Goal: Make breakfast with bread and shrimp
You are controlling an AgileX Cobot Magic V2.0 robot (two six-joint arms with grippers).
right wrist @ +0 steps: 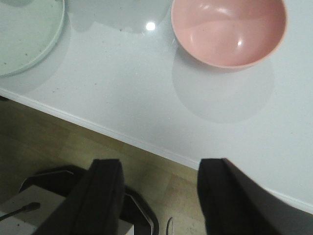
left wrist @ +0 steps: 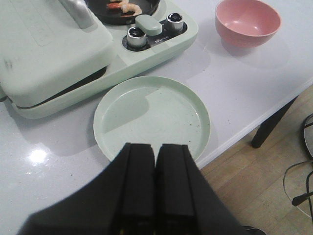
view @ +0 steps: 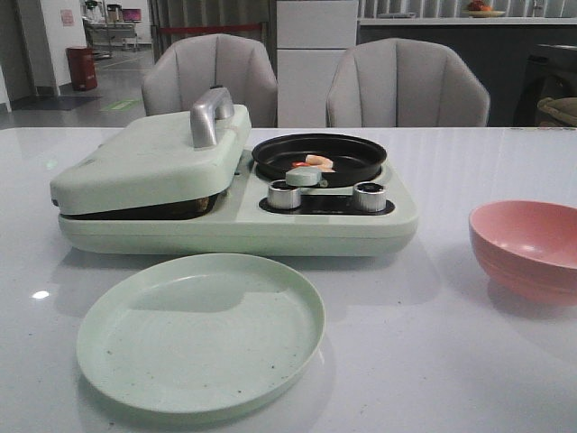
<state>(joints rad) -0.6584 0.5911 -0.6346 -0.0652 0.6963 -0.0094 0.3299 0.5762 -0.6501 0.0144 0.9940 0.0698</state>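
On the glossy white worktop (view: pixel 451 361), the pale green breakfast cooker (view: pixel 234 194) stands at the back left, its hinged lid (view: pixel 149 158) with a silver handle (view: pixel 209 115) lowered almost flat over the left-hand plate; whatever lies under it is hidden, so no bread can be seen. To the right on the same cooker sits a round black pan (view: pixel 319 157) holding the small curled pink-orange shrimp (view: pixel 317 162), with two silver knobs (view: pixel 285 194) just in front. A round pale green plate (view: pixel 200 332) lies nearer the front edge. A pink bowl (view: pixel 526 247) stands well apart at the right. The left gripper (left wrist: pixel 155 169) hangs over the plate's near rim, black fingers pressed together, grasping nothing. The right gripper (right wrist: pixel 159 193) hangs beyond the worktop's edge, fingers spread wide.
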